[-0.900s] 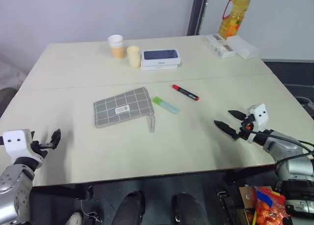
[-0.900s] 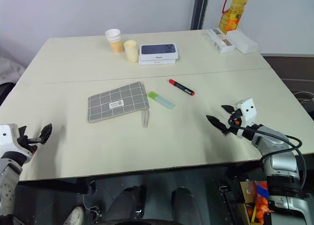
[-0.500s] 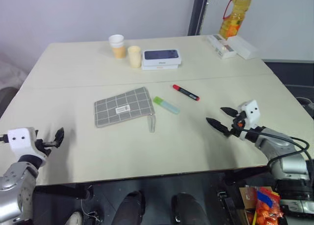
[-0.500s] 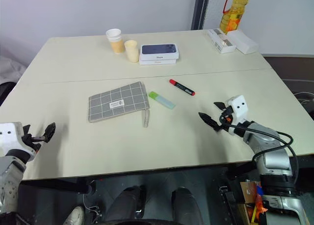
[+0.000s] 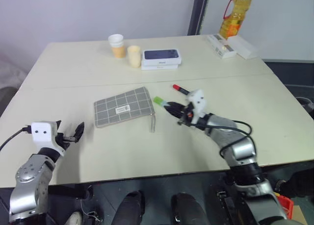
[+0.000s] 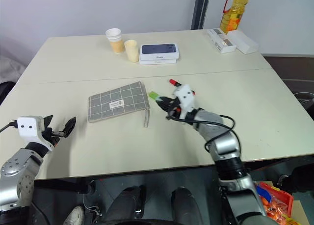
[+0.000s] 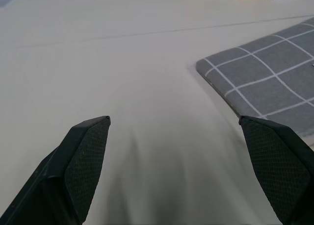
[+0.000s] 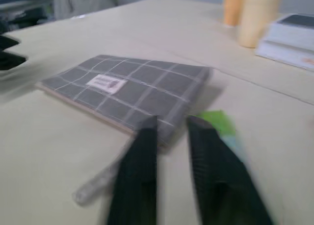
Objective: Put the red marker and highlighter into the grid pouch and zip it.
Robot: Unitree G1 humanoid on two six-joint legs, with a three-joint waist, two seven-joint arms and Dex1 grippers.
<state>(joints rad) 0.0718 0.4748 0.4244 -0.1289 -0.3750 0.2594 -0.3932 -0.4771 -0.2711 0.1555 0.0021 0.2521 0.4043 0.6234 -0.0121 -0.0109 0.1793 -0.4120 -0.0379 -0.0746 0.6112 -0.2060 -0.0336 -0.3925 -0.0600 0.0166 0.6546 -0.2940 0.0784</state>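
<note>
Approaching with the right gripper [image 6: 166, 107] closed and empty over the highlighter [image 6: 156, 97], which lies just beside the grid pouch [image 6: 117, 102], you risk nudging it away unless the fingers part first. The left gripper [image 5: 73, 134] hovers spread wide near the pouch. Count one red marker [image 5: 179, 89], one highlighter, one pouch, two cups [image 5: 125, 49].

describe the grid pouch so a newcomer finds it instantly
On the beige table, look at the middle, nearer the front edge than the cups and phone box. The grid pouch lies flat there, left of the green highlighter. It is the only fabric item: grey with white grid lines and a small white label.
</note>
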